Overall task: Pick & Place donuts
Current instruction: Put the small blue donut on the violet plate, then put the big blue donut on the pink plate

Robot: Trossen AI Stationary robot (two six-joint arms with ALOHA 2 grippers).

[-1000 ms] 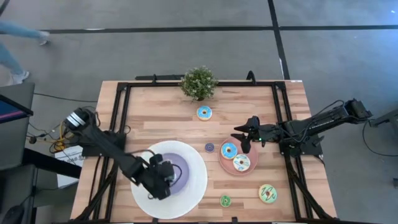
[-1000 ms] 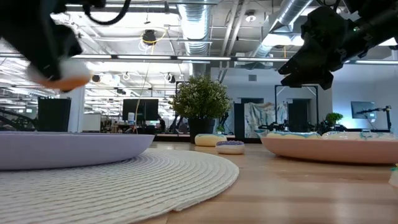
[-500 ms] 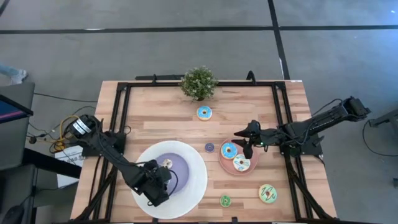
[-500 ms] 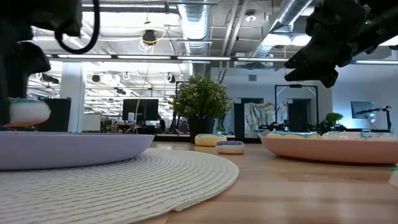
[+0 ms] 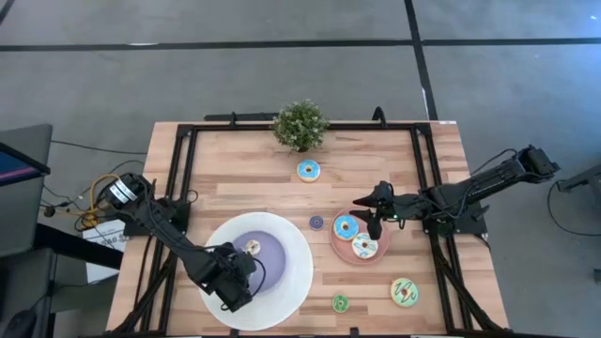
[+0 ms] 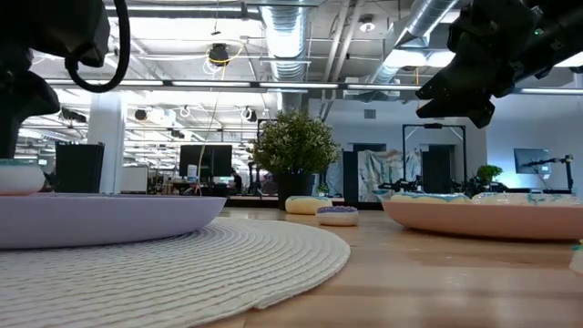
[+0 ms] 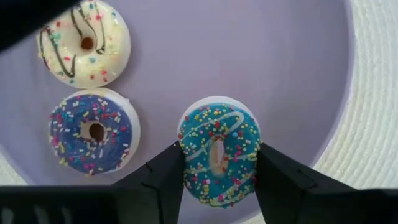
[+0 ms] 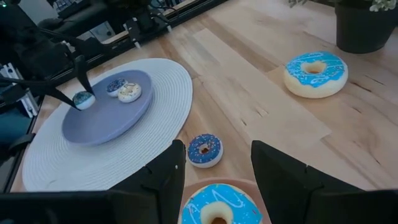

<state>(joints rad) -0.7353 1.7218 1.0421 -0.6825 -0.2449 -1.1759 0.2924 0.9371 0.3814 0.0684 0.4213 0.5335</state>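
My left gripper (image 5: 233,274) is over the purple centre (image 7: 261,56) of the large white-and-purple plate (image 5: 296,272), shut on a tiny teal-blue sprinkled donut (image 7: 217,154). A tiny white donut (image 7: 84,42) and a tiny dark-blue one (image 7: 93,132) lie flat on that purple centre. My right gripper (image 5: 372,217) is open and hovers above the pink plate (image 5: 380,258), which holds a blue donut (image 5: 346,226) and a white-green one (image 5: 364,246). Flat on the table lie a blue donut (image 5: 308,170), a tiny purple one (image 5: 316,222), a tiny green one (image 5: 340,302) and a green-yellow one (image 5: 405,292). My left gripper pinches the tiny teal-blue donut between its two fingers, by opposite sides of its outer rim (image 7: 185,152). The fingers come from above, pointing down. The icing faces up, slightly tilted. The donut sits low at the plate's rim height (image 6: 14,175); whether it rests on the plate I cannot tell.
A potted plant (image 5: 300,124) stands at the table's far edge. A black frame (image 5: 186,169) runs along the table's sides. Bare wood lies between the two plates and at the far left of the table.
My left gripper, still shut on the teal-blue donut, has come down from well above the large plate to its rim height and shifted a little toward the table's near-left. My right gripper moved slightly toward the near edge, over the pink plate.
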